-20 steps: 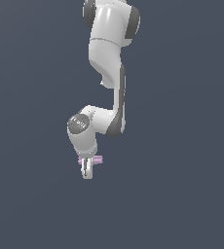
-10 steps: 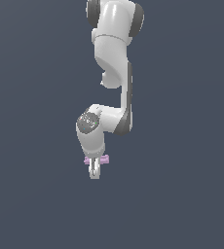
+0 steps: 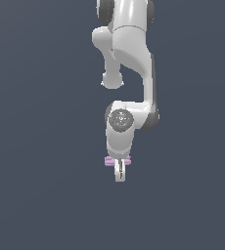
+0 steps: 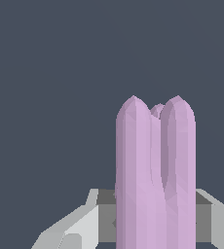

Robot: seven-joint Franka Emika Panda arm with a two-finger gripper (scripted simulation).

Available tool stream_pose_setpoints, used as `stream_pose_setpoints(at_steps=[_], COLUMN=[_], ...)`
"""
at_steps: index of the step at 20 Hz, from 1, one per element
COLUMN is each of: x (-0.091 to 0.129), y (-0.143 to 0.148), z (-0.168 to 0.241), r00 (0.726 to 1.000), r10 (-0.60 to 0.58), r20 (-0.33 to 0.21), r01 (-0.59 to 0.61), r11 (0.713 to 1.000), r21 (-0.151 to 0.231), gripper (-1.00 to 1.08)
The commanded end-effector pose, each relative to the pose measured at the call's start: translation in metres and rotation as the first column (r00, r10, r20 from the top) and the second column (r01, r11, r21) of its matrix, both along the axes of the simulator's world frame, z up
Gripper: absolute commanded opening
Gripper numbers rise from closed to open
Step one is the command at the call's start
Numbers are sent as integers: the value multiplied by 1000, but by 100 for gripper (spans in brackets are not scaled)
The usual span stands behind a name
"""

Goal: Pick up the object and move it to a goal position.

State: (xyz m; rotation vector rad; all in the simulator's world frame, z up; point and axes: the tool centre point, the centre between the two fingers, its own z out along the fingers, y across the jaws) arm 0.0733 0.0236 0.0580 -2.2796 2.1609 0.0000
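Note:
The object is a small pale purple-pink ridged bar. In the exterior view it lies crosswise through my white gripper, its ends showing on either side just below the wrist. The arm hangs down from the top of that view and holds the bar in the air. In the wrist view the bar fills the lower middle, standing between my two grey fingers, which close against it. No goal marker shows in either view.
Only a plain dark grey-blue background surrounds the arm in both views. No table, edge or other object shows.
The arm has swung toward the exterior view's right, carrying the bar along in the shut gripper. The grip on the bar looks the same.

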Motion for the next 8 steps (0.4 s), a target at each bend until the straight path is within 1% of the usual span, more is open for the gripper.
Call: stream_pose_setpoints(at_steps=[1, 5, 8], x=[3, 6, 7], y=[18, 34, 38], z=[6, 11, 12], r00=[1000, 1000, 1000], r10=[-2, -2, -2], r20=[0, 0, 0], r01=[2, 2, 2], r11=[1000, 1000, 1000], r21=[-1, -1, -1], gripper=[-100, -100, -100])
